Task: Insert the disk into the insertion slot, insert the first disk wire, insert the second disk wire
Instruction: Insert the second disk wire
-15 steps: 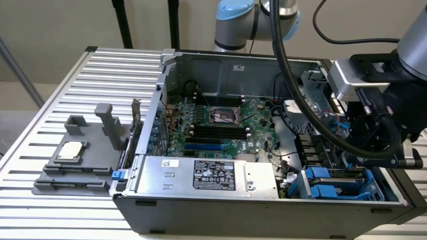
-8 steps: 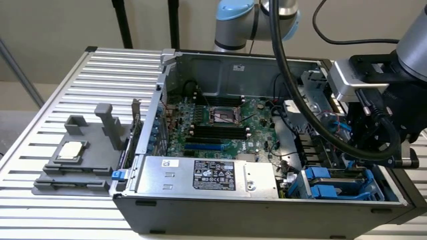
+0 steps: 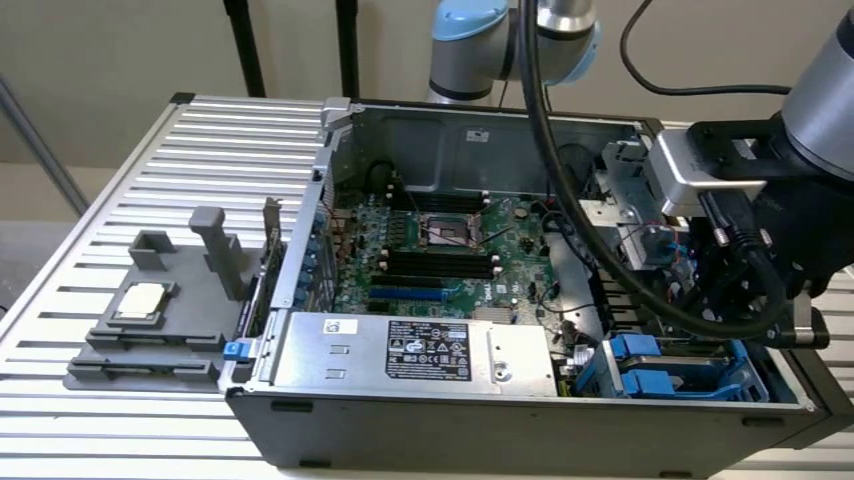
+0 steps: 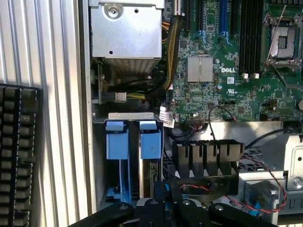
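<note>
The black robot gripper (image 4: 163, 208) hangs over the grey-blue plastic drive cage (image 3: 687, 370) in the open computer case (image 3: 534, 415), where the silver-grey disk in its bright blue carrier (image 4: 151, 175) sits on edge; whether its fingers grip cannot be told. Seating likely needs a square, straight push. The case rests on a ribbed white table (image 3: 160, 440) beside a beige wall (image 3: 120, 50).
</note>
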You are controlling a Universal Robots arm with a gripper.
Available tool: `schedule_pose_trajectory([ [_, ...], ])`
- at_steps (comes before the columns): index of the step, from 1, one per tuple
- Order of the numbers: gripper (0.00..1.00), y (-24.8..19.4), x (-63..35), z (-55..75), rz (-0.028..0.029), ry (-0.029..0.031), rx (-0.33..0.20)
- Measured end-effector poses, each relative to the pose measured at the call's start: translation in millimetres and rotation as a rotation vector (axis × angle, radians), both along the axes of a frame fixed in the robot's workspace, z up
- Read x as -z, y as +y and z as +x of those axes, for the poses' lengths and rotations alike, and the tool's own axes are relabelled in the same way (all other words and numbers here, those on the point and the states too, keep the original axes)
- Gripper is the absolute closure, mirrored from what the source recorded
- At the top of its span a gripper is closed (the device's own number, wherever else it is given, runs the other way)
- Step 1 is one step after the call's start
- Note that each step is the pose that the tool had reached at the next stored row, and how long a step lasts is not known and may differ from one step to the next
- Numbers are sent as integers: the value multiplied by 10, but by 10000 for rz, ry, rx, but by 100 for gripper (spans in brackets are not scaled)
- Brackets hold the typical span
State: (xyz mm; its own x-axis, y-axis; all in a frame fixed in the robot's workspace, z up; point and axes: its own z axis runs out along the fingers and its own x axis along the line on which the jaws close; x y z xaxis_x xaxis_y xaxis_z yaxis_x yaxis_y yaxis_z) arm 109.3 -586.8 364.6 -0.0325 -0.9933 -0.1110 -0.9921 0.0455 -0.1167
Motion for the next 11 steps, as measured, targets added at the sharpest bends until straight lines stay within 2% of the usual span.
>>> schedule_pose_trajectory([
  [4, 84, -8, 67, -21, -2, -91, 1],
  [8, 84, -18, 124, -34, 6, -228, 1],
  [11, 84, -33, 141, -53, 8, -279, 1],
])
